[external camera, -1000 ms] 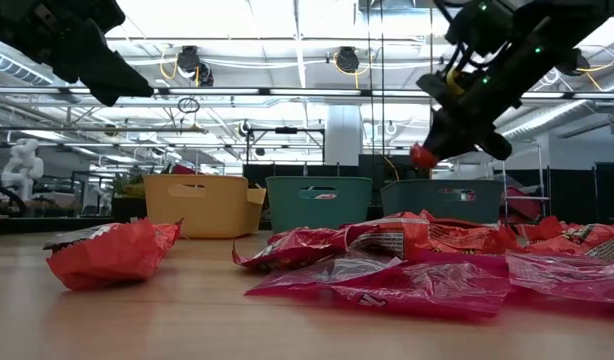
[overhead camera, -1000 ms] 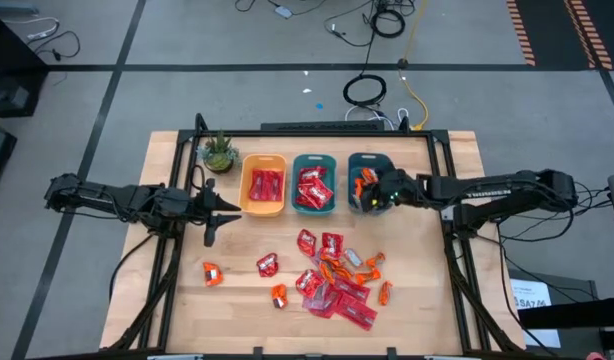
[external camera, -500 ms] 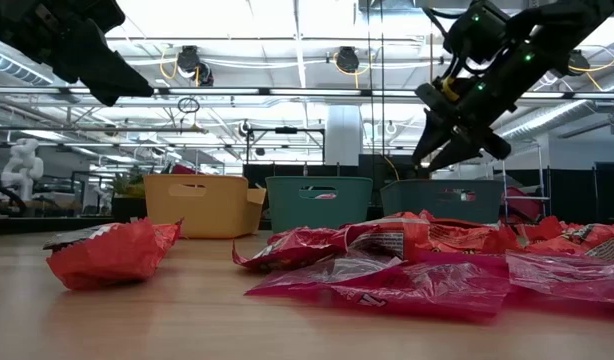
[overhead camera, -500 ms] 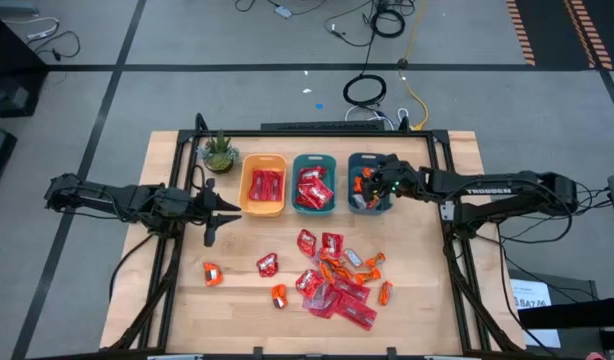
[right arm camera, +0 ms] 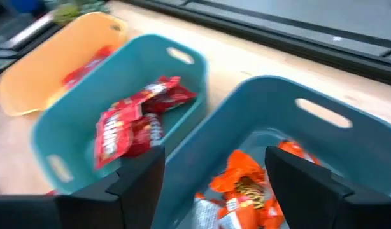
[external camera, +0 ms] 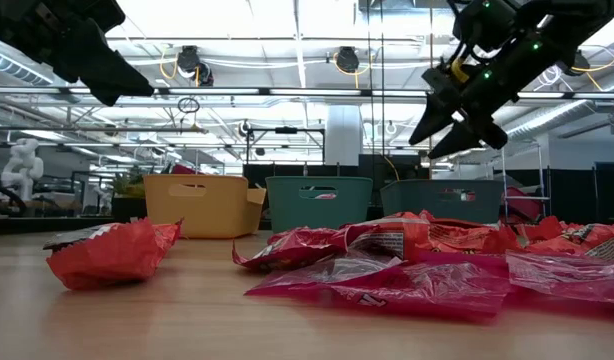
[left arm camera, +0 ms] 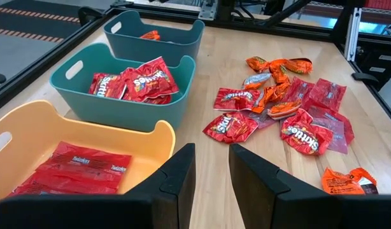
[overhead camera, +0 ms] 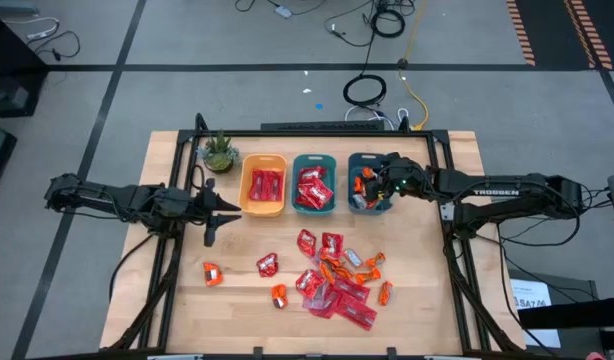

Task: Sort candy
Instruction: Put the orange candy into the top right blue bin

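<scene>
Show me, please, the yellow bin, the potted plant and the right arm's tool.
yellow bin (overhead camera: pixel 244 186), high view, on its left rim.
potted plant (overhead camera: pixel 219 152), high view, on its leaves.
right tool (overhead camera: pixel 378 186), high view, midway between its fingertips.

Bright, even overhead light fills the scene. In the high view the wooden table (overhead camera: pixel 177 290) is evenly lit, with only faint, soft shadows under both arms. In the low view the ceiling lights (external camera: pixel 287 20) blow out to white glare, so the right gripper (external camera: pixel 455 122) and the left arm read as dark silhouettes against them. The candy (external camera: pixel 387 270) nearest that camera is soft and out of focus. The right wrist view is smeared by motion blur: the teal bin (right arm camera: pixel 348 146) just beyond the fingers (right arm camera: pixel 141 175) has fuzzy rims. The left wrist view is sharp, its wrappers glinting slightly.
</scene>
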### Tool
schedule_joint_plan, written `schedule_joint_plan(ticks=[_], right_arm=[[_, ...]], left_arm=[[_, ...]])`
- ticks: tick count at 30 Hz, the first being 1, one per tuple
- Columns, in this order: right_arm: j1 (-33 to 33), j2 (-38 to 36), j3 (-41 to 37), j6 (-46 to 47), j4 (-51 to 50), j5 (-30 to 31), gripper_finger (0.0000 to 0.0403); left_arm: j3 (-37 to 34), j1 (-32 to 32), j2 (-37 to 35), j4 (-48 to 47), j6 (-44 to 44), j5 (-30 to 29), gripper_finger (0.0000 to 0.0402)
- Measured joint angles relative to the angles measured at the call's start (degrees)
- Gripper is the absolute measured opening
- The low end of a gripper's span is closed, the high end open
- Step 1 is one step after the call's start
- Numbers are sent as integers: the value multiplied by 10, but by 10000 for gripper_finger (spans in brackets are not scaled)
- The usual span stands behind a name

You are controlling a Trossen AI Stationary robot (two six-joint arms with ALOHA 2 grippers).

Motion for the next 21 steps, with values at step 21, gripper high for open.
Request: schedule_joint_plan(ticks=[21], right_arm=[[145,-162,1,150,-225,-7,200]], left_arm=[[0,0,0,0,0,0,105]])
